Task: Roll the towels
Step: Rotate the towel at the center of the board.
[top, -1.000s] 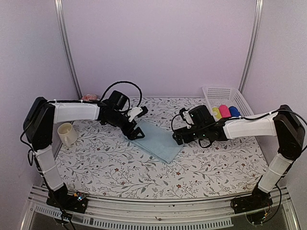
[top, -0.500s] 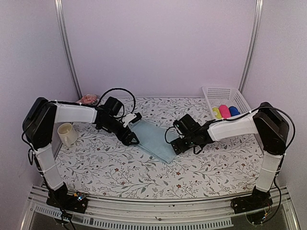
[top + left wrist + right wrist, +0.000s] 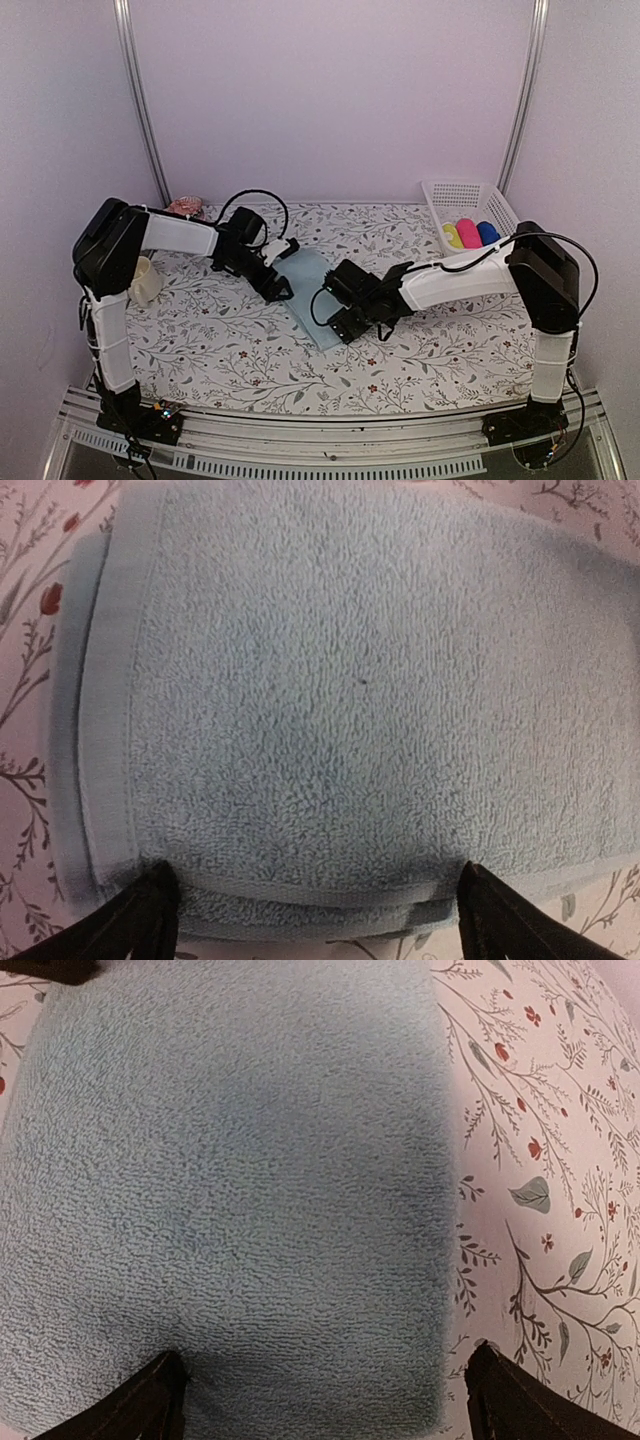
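The pale aqua towel (image 3: 310, 280) lies flat and folded on the flowered table. My left gripper (image 3: 280, 290) is low at its left edge and open; in the left wrist view the towel (image 3: 340, 700) fills the frame and its layered hem sits between the gripper's (image 3: 318, 925) fingertips. My right gripper (image 3: 340, 318) is open over the towel's near right part. In the right wrist view the towel (image 3: 230, 1190) lies under that gripper (image 3: 325, 1405), with one fingertip over cloth and the other over bare table. A royal blue towel (image 3: 487, 232) lies rolled in the basket.
A white basket (image 3: 460, 192) at the back right also holds a pink roll (image 3: 468, 233) and a yellow roll (image 3: 451, 236). A cream cup (image 3: 143, 282) stands at the left. A pink hat (image 3: 185, 206) sits at the back left corner.
The right arm has swung left and nearer, from the towel's right side to over its near part. The left gripper has shifted a little nearer along the towel's left edge. Both stayed open.
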